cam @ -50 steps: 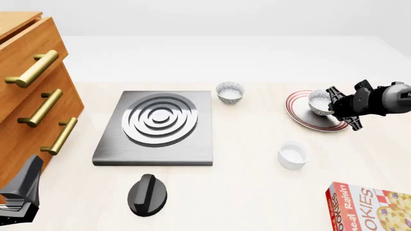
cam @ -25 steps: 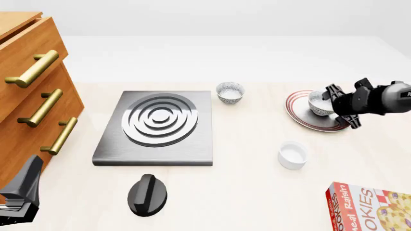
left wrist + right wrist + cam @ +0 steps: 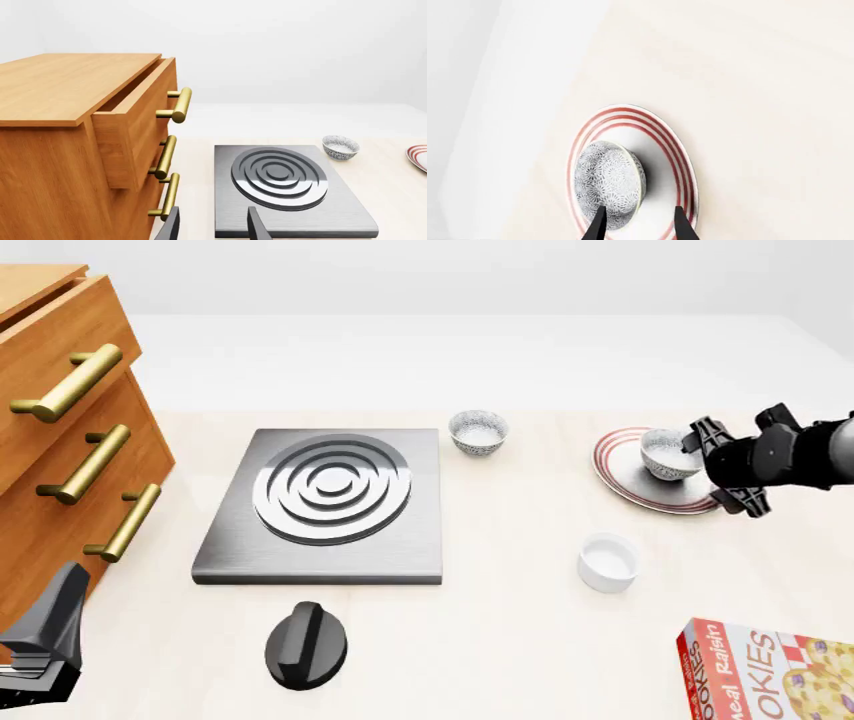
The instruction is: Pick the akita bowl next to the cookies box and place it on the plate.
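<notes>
The akita bowl [image 3: 663, 454] [image 3: 607, 181] rests on the red-ringed plate [image 3: 627, 485] [image 3: 686, 159], tipped with its speckled outside toward the right wrist camera. My right gripper [image 3: 717, 468] [image 3: 638, 228] is open just to the right of the bowl; its fingers straddle the bowl's near edge without gripping it. The cookies box [image 3: 771, 675] lies at the front right corner. My left gripper [image 3: 40, 650] [image 3: 212, 228] stands open and empty at the front left, beside the drawers.
A second speckled bowl [image 3: 478, 430] [image 3: 341, 147] sits just right of the grey burner slab's back right corner. A plain white cup [image 3: 609, 562] stands in front of the plate. A black knob [image 3: 307, 644] lies front centre. A wooden drawer cabinet [image 3: 67, 440] fills the left side.
My right gripper has drawn back to the right, away from the bowl, which stays on the plate. The left arm has not moved.
</notes>
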